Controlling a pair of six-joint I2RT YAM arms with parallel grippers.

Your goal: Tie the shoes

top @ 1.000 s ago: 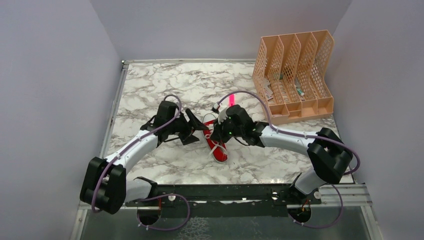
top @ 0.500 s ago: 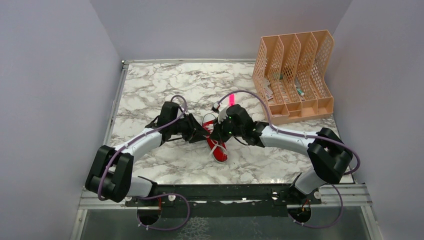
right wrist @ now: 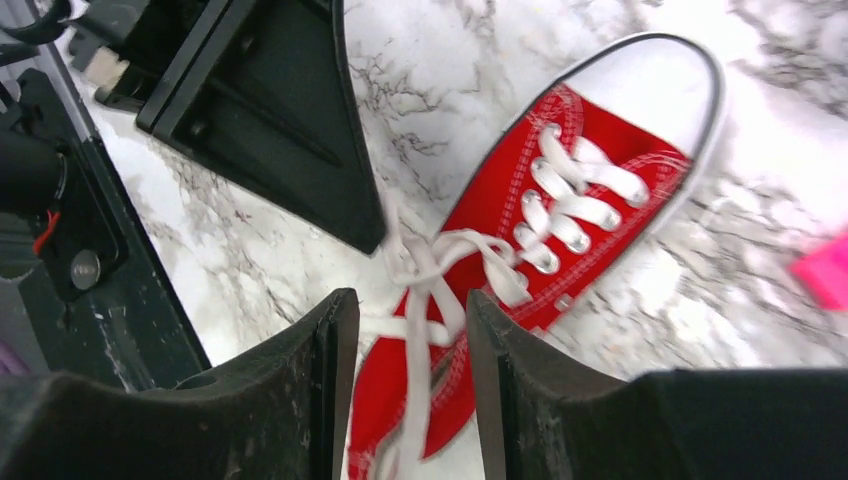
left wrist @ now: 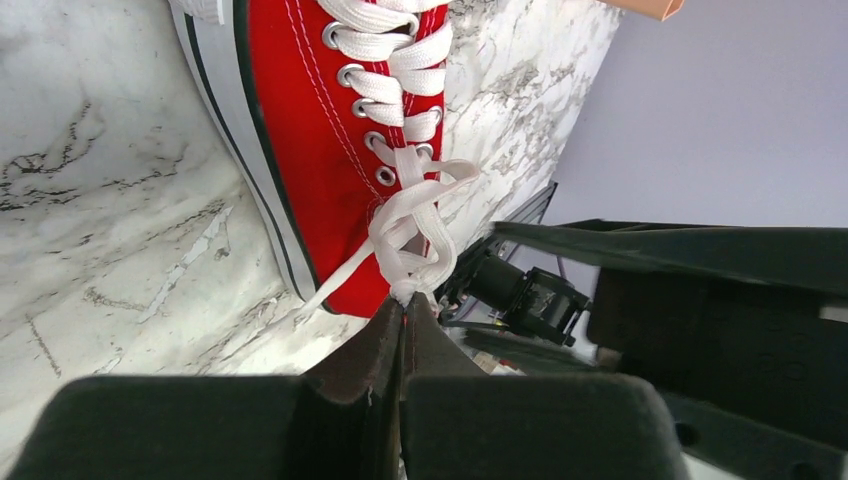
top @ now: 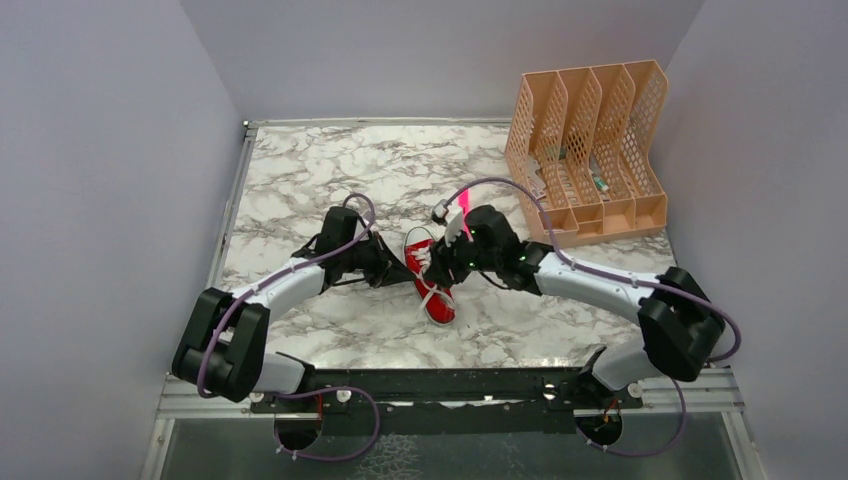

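- Black left gripper (left wrist: 404, 305) is clamped on the white lace loop (left wrist: 412, 225).
- Red sneaker (top: 436, 300) sits mid marble bench (top: 300, 170), between the grippers.
- Right gripper (right wrist: 410, 300) is spread wide over the knot, holding nothing.
- Risk: a hard left pull drags the light shoe or the loop slips free.
- Toe points to the far edge, heel to the near edge; long axis runs far-near, slightly skewed.

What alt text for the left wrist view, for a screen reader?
The left gripper is pinched shut on a bunch of white lace from a red canvas sneaker with a white rubber sole, resting on a marble tabletop. Black robot hardware fills the right side.
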